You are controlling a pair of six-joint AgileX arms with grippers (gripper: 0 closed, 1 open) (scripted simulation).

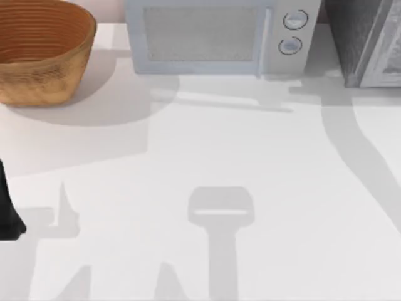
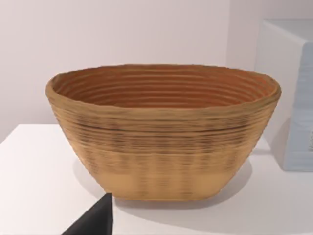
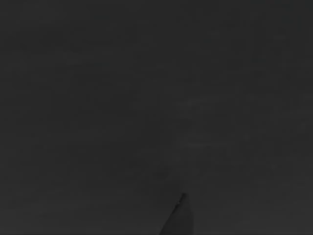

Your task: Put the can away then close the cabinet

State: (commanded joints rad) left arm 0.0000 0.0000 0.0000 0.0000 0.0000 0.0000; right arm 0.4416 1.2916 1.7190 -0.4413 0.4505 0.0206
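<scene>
The cabinet (image 1: 358,39) is the dark grey speckled box at the table's back right corner, with its pale grey framed door panel (image 1: 387,58) at the right edge of the top view. The can is hidden. My left arm (image 1: 7,212) is a black shape at the table's left edge, in front of the basket. A dark corner of my left gripper (image 2: 95,221) pokes into the left wrist view, short of the basket. The right wrist view is dark.
A woven brown basket (image 1: 39,51) stands at the back left, large in the left wrist view as the basket (image 2: 164,129). A pale grey microwave (image 1: 216,36) with two round knobs sits between it and the cabinet. Arm shadows cross the white table (image 1: 207,150).
</scene>
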